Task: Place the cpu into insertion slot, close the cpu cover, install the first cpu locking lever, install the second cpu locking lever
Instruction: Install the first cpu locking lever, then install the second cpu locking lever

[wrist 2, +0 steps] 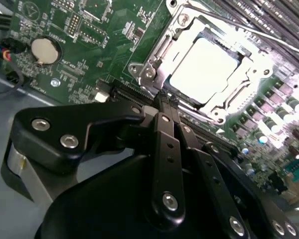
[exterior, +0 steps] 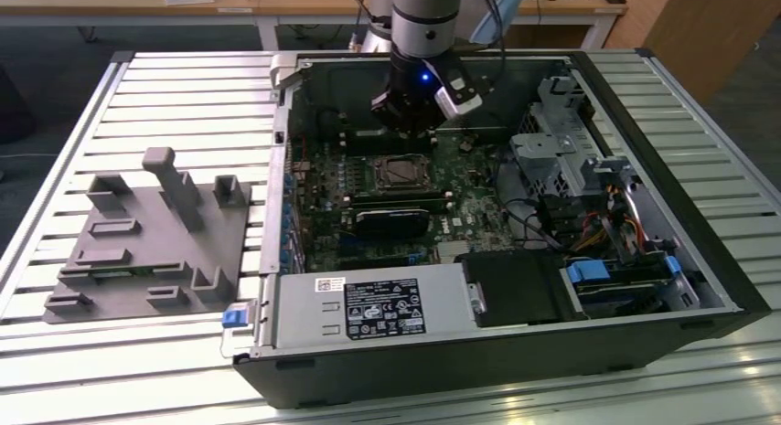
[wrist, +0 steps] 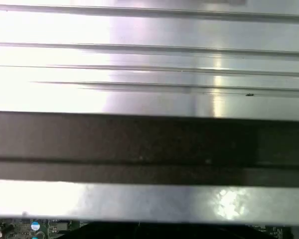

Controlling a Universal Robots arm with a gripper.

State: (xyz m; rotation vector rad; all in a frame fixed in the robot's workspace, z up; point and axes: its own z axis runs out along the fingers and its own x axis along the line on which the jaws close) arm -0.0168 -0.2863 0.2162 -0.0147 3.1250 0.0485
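**A:** Where is my tool now?

**B:** In the second wrist view I see the black metal gripper [wrist 2: 165, 99] with bolted link bars filling the lower half of the frame. Its two fingertips [wrist 2: 162, 105] are pressed together, with nothing between them. They come to one narrow point at the centre of the frame.

**A:** And the chip?

**B:** The flat square cpu with the pale silver metal top [wrist 2: 205, 69] lies just beyond that point, toward the upper right of the frame. It sits inside the square insertion slot [wrist 2: 162, 50] on the green circuit board [wrist 2: 89, 45]. The thin silvery cpu cover with the large square cut-out [wrist 2: 239, 94] lies flat around the chip, so I judge it is down already.

**A:** The levers?

**B:** A thin bright wire runs along the upper right side of the socket. Whether it is latched, I cannot tell.

**A:** The exterior view agrees?

**B:** Yes. There the gripper [exterior: 409, 131] hangs at the upper centre of the frame, inside the open black computer case [exterior: 488, 352], and the socket [exterior: 401, 173] is just below it in the frame. The grey plastic parts fixture [exterior: 146, 242] rests well apart, at the left of the frame.
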